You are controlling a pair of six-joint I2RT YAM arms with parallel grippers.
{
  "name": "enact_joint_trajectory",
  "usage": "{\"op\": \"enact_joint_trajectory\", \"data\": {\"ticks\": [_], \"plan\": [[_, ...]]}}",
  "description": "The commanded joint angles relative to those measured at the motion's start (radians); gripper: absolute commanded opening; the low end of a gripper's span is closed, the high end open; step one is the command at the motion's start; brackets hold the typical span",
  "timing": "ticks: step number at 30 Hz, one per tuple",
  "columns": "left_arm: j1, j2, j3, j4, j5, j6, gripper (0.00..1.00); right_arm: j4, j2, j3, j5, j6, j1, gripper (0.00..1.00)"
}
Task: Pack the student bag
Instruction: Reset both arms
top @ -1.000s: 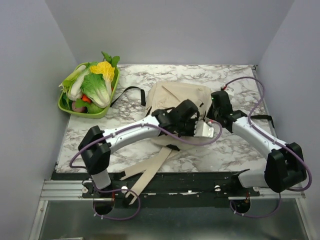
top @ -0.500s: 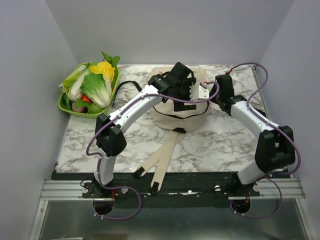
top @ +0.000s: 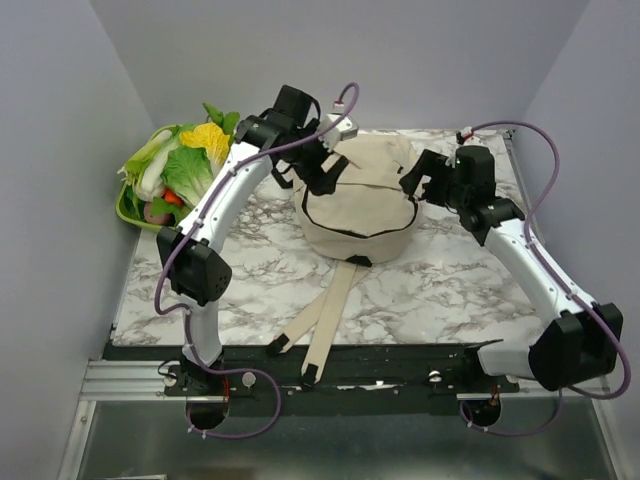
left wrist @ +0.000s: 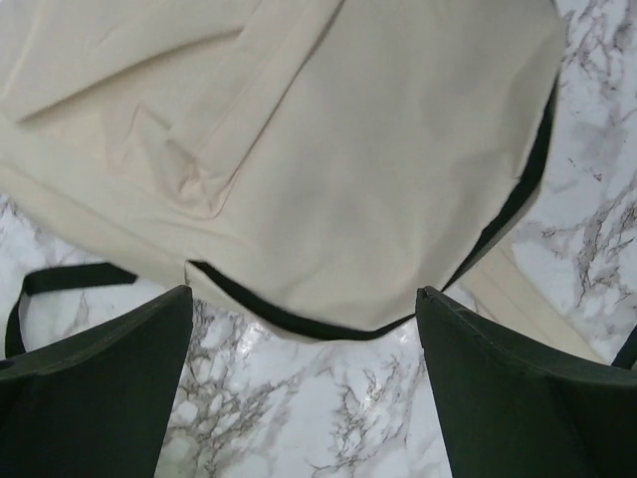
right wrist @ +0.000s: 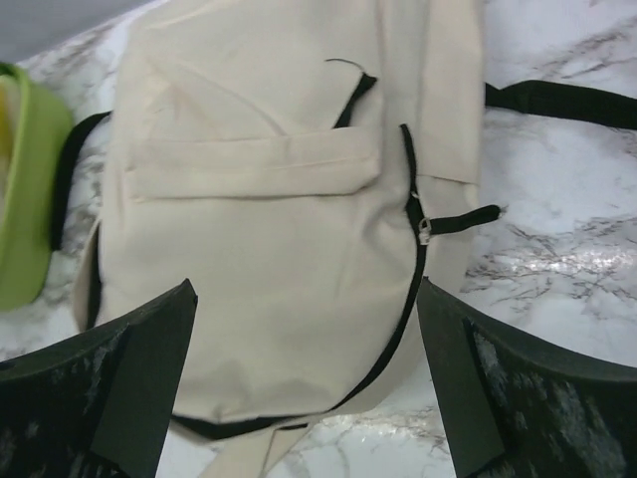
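The student bag (top: 360, 205) lies flat on the marble table, a beige cloth backpack with black zipper trim and its long beige straps (top: 325, 320) trailing to the front edge. My left gripper (top: 322, 172) hovers open over the bag's back left corner. In the left wrist view the bag (left wrist: 328, 169) fills the top, and the left gripper (left wrist: 304, 291) holds nothing. My right gripper (top: 418, 180) stands open at the bag's right side. The right wrist view shows the bag (right wrist: 279, 229) with its zipper pull (right wrist: 425, 231), and the right gripper (right wrist: 306, 286) is empty.
A green tray (top: 128, 208) heaped with toy vegetables (top: 190, 165) sits at the back left; its rim (right wrist: 20, 199) shows in the right wrist view. A black strap (right wrist: 557, 100) lies on the marble right of the bag. Grey walls enclose three sides.
Both grippers went from shut to open and let go of the bag. The bag moved toward the back and settled flat. Both arms rose and drew apart, the left swinging far back.
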Motion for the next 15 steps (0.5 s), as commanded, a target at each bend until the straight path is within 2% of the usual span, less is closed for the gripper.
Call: {"op": "enact_joint_trajectory", "data": {"ticks": [1, 2, 5, 10, 15], "plan": [[0.071, 0.008, -0.074, -0.052, 0.062, -0.183, 0.99, -0.061, -0.099, -0.068, -0.189, -0.08, -0.004, 1.0], [0.078, -0.068, -0.136, 0.067, 0.015, -0.199, 0.99, -0.062, -0.15, -0.086, -0.197, -0.09, -0.004, 1.0], [0.086, -0.223, -0.358, 0.259, -0.083, -0.228, 0.99, -0.061, -0.24, -0.158, -0.201, -0.111, -0.002, 1.0], [0.109, -0.325, -0.548, 0.35, -0.173, -0.294, 0.99, -0.084, -0.282, -0.188, -0.2, -0.111, -0.002, 1.0], [0.133, -0.385, -0.652, 0.401, -0.208, -0.286, 0.99, -0.099, -0.301, -0.185, -0.197, -0.11, -0.004, 1.0]]}}
